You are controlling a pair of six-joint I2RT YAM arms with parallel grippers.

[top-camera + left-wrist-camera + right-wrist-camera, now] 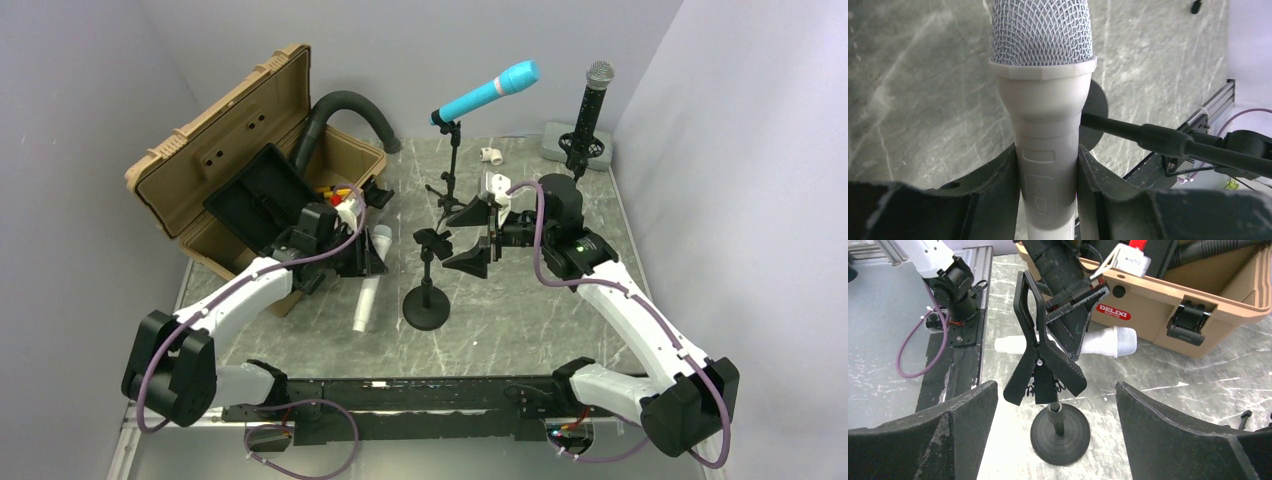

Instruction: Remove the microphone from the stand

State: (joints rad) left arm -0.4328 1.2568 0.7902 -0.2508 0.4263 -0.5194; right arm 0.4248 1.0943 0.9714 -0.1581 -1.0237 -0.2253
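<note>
Left pincer (1047, 167) is clenched on the white mic (1044, 120), left of centre in the top view, off the stand (428, 292). Right pincer (1055, 401) gapes wide either side of the stand's empty clip (1040, 357), not touching it. Tan case (215, 140) is at upper left.

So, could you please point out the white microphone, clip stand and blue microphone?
white microphone (1045, 125): left wrist view, its body.
clip stand (1063, 440): right wrist view, round base.
blue microphone (488, 93): top external view, mid-handle.
</note>
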